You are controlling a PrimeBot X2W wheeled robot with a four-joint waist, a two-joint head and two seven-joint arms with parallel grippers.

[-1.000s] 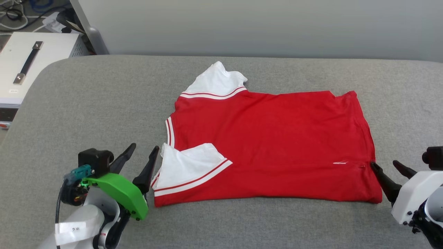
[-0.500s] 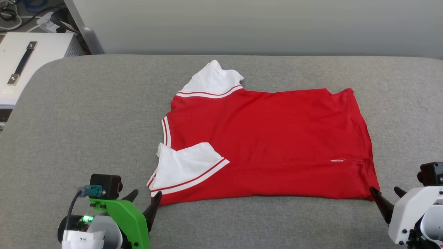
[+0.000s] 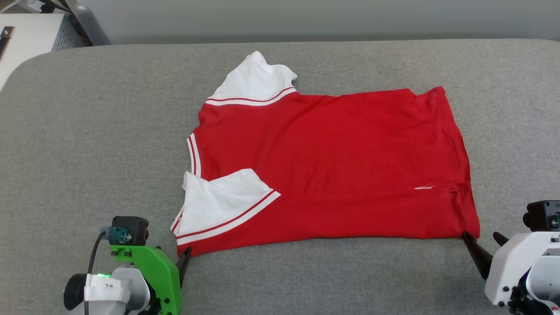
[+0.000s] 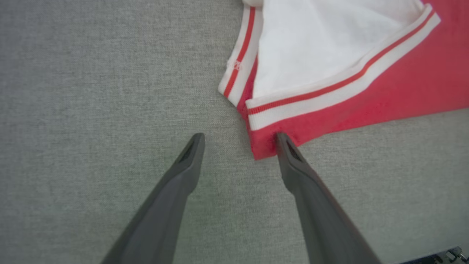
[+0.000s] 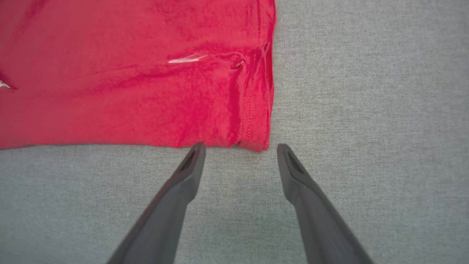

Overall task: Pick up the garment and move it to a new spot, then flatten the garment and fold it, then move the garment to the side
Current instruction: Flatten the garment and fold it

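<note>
While the wide-open, empty left hand [image 4: 238, 137] touches the red jersey's [image 3: 332, 166] near collar-end corner and the wide-open right hand [image 5: 240, 146] brackets its hem corner, the jersey lies flat on the table [image 3: 87, 131], lengthwise left-right, collar leftward.

Red garment [image 3: 332, 166] lies flat on the grey fabric-covered table [image 3: 87, 131], striped neck trim toward the table's left edge, hem toward the right edge. Far white sleeve [image 3: 256, 81] is spread out; near white sleeve [image 3: 218, 203] is folded over the red body. Left gripper [image 3: 183, 259], behind a green mount [image 3: 153, 271]: one dark fingertip at the garment's near-left corner. Right gripper [image 3: 480, 236]: fingers parted, tips at the near-right hem corner. White case [image 3: 26, 35] beyond the far-left corner.
</note>
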